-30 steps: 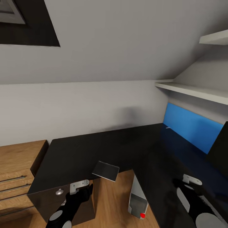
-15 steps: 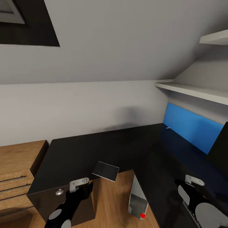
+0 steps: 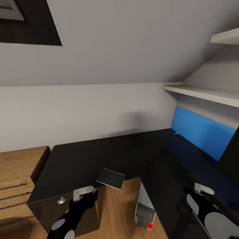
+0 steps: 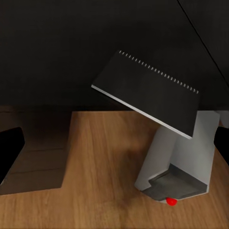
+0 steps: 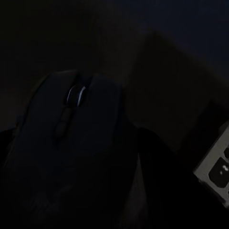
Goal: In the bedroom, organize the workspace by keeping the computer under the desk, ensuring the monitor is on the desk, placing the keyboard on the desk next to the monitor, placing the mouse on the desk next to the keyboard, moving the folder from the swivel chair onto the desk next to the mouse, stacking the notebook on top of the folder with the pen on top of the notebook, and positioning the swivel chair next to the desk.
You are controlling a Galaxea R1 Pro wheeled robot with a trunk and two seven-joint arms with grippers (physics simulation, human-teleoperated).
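A thin dark notebook (image 3: 111,178) with a row of binding holes lies on the black desk (image 3: 99,156), one corner overhanging the front edge. In the left wrist view the notebook (image 4: 152,93) sits above the grey computer tower (image 4: 179,162), which stands on the wood floor under the desk. My left gripper (image 3: 89,196) hangs open just in front of and below the notebook, its fingers (image 4: 9,148) wide apart. My right gripper (image 3: 196,194) is low over the desk's right wing. A dark mouse (image 5: 71,124) sits very close before it in deep shadow. A blue panel (image 3: 202,132) stands at the right.
A wooden drawer unit (image 3: 16,179) adjoins the desk's left end. White shelves (image 3: 202,94) run along the right wall above the blue panel. A dark cabinet with a round knob (image 3: 61,200) hangs under the desk by my left arm. A grey keyed object (image 5: 217,176) lies beside the mouse.
My right gripper has shifted slightly right and lower over the desk. The left gripper has barely moved. The camera has tilted a little.
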